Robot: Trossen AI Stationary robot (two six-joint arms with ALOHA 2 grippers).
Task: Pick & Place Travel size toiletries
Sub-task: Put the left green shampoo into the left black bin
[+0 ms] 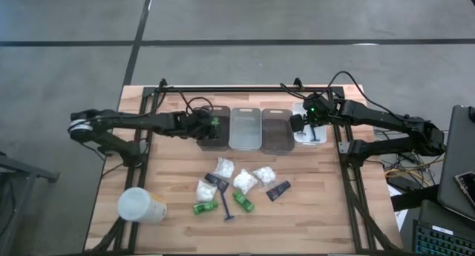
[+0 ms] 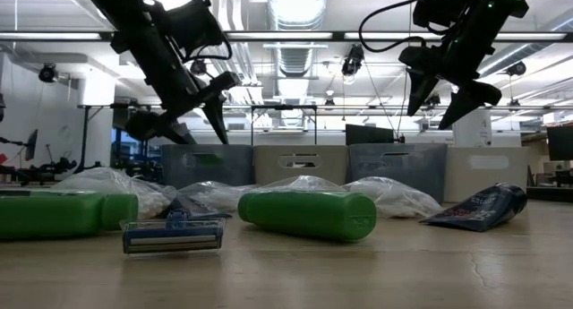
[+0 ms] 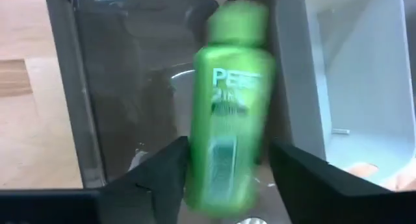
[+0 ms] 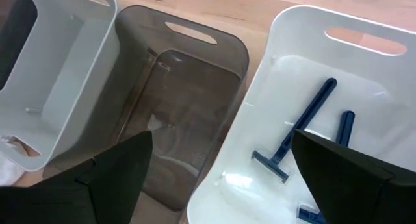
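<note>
My left gripper hangs open over the leftmost dark bin. A bright green bottle shows blurred between its spread fingers, above the bin's floor. My right gripper is open and empty above the white bin, where two blue razors lie flat. On the table lie white packets, two black tubes, two green bottles and one razor.
Four bins stand in a row at the table's far side: dark, clear, grey, white. A large white cylinder lies near the near left corner. A black frame rail runs along the far edge. Bare wood lies at the near right.
</note>
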